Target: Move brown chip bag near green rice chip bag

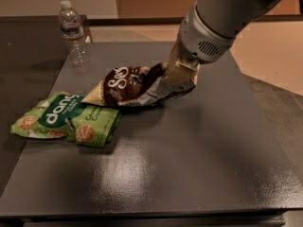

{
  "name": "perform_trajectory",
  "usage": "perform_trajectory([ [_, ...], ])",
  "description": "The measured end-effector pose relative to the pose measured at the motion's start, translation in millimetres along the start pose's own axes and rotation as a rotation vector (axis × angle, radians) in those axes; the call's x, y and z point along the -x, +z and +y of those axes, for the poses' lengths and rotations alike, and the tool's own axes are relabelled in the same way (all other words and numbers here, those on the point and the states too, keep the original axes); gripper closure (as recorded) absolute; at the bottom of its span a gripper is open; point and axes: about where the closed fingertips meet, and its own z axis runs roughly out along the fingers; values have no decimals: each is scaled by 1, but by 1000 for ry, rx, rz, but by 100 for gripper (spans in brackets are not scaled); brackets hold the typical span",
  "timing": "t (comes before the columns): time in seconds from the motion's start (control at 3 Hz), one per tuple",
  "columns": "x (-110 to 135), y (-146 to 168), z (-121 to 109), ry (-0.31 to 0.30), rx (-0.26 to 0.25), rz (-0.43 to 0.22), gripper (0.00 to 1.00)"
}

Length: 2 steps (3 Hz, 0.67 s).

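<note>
- The pincer (179,77) sits at the end of the grey arm (222,18), which comes in from the upper right, and hangs low over the middle of the dark surface (189,164).
- It is starting to open on the right end of the brown chip bag (127,83), which crumples there.
- The brown chip bag stretches leftwards from the grip and tilts, its cream left tip pointing down towards the green rice chip bag (66,122).
- That tip reaches the green bag's upper edge; whether they touch, I cannot tell.
- The green rice chip bag lies flat near the surface's left edge, label up.
- A clear water bottle (73,32) stands upright at the far left corner, well apart from both bags.
</note>
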Motion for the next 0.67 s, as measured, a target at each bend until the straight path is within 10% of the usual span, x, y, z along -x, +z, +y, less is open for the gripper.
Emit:
perform_trajectory([
  [0.67, 3, -3, 1, -5, -7, -1, 38],
])
